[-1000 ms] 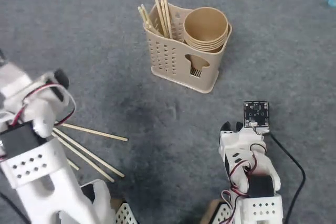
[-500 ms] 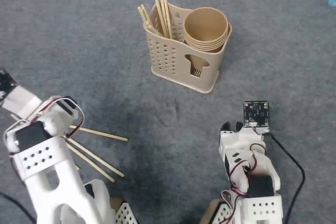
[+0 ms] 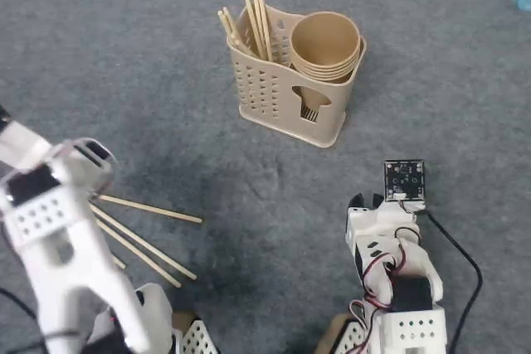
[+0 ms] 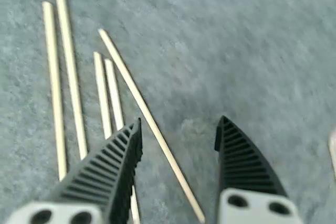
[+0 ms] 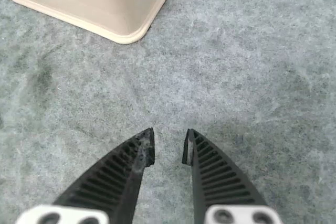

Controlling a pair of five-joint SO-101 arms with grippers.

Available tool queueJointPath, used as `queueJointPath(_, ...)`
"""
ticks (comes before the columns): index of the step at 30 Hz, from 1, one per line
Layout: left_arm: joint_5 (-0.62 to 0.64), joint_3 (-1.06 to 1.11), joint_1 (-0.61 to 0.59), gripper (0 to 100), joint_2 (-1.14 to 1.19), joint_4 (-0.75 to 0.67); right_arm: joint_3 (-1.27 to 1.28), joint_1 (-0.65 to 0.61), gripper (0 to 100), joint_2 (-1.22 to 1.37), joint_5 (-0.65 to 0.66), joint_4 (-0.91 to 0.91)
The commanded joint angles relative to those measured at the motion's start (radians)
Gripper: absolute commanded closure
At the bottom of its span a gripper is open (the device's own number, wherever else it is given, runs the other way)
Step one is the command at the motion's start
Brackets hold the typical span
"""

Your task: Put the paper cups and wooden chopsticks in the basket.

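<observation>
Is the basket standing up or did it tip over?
Standing up. The basket sits flat on the gray mat, and paper cups and chopsticks poke up from its top.

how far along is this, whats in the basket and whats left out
Done: a stack of paper cups and several upright chopsticks sit in the basket.
In hand: nothing. The left gripper hovers open over the loose chopsticks; the right gripper is open and empty near the basket.
Left: those loose chopsticks, five in the left wrist view, lying on the grey carpet.
</observation>
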Motion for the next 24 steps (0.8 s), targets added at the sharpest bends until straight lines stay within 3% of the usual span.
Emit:
queueJointPath(1, 0.006, -0.114, -0.063, 78, 0.176, -0.052, 0.014, 0.008, 90.2, -0.024, 0.023, 0.004)
queueJointPath(10, 0.008, -0.196, -0.114, 78, 0.549, -0.094, 0.014, 0.008, 90.2, -0.024, 0.023, 0.01)
queueJointPath(16, 0.011, -0.197, -0.123, 79, 0.641, -0.219, 0.014, 0.004, 90.2, -0.024, 0.023, 0.018)
queueJointPath(24, 0.011, -0.191, -0.117, 79, 0.715, -0.259, 0.014, 0.004, 90.2, -0.024, 0.023, 0.018)
